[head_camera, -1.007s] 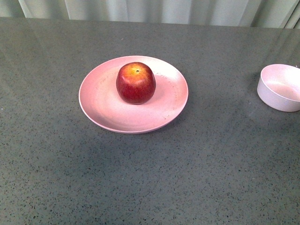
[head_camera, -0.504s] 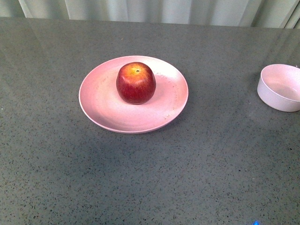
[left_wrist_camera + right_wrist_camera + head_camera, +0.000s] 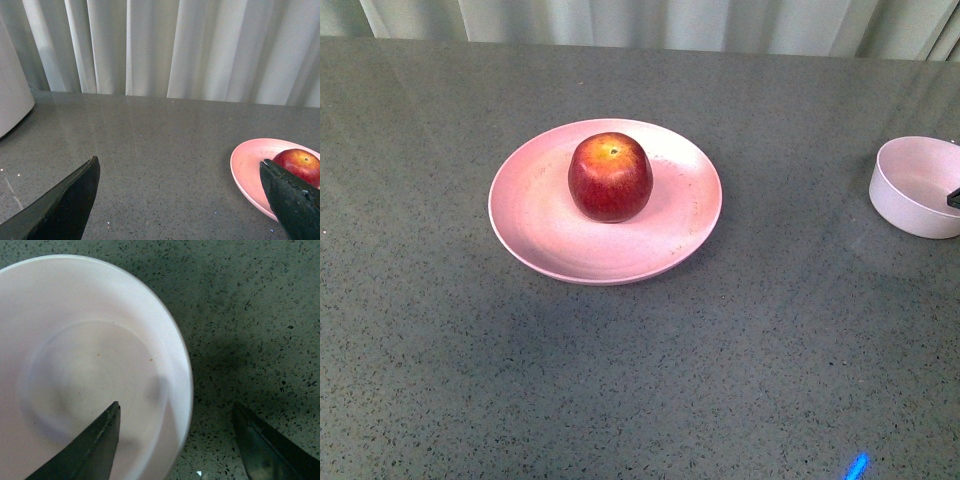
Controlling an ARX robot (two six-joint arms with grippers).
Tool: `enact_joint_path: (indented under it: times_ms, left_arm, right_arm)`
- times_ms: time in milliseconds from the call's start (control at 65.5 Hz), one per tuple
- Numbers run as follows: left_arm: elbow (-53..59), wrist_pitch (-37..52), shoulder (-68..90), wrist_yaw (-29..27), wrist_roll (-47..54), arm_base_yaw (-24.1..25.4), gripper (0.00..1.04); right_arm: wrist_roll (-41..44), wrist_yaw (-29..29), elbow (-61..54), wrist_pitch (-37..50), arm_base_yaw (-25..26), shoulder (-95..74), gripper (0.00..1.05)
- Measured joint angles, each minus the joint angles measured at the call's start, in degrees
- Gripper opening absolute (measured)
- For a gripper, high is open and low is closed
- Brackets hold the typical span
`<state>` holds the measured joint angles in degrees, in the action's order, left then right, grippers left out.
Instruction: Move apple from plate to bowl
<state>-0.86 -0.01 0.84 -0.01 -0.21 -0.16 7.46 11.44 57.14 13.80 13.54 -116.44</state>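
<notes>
The dark-red apple [image 3: 610, 177] with a yellow-orange top sits on the wide pink plate [image 3: 530, 215] in the middle of the table. The small pale bowl [image 3: 917, 187] stands empty at the right edge. A dark bit of my right gripper [image 3: 954, 198] shows at the frame's right edge over the bowl. In the right wrist view the open right gripper [image 3: 176, 412] hangs above the bowl [image 3: 75, 350], its jaws straddling the rim. In the left wrist view the open, empty left gripper [image 3: 180, 167] is low over the table, beside the plate [image 3: 247, 167] and apple [image 3: 300, 165].
The table is a dark grey speckled stone top [image 3: 720, 360]. Pale curtains [image 3: 175, 45] hang behind its far edge. A white rounded object [image 3: 12, 95] stands at the edge of the left wrist view. A small blue light spot [image 3: 857, 466] lies on the table near the front.
A dark tip of my right gripper has come into the front view at the right edge over the bowl. The blue light spot has grown. Apple, plate and bowl have not moved.
</notes>
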Motion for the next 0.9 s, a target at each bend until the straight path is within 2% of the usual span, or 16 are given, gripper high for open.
enact_joint_path:
  times_ms: [397,641,900]
  left_arm:
    - [0.0,0.0,0.0,0.0,0.0,0.0,0.96]
    - [0.0,0.0,0.0,0.0,0.0,0.0,0.96]
    - [0.0,0.0,0.0,0.0,0.0,0.0,0.96]
  right_arm:
    - [-1.7,0.4,1.4,-0.9,-0.5,-0.1,0.02]
    - [-4.3,0.6,1.2,-1.2,-2.4,0.7,0.02]
    - [-7.6,0.7,0.3,-0.5,-8.7,1.9,0.02]
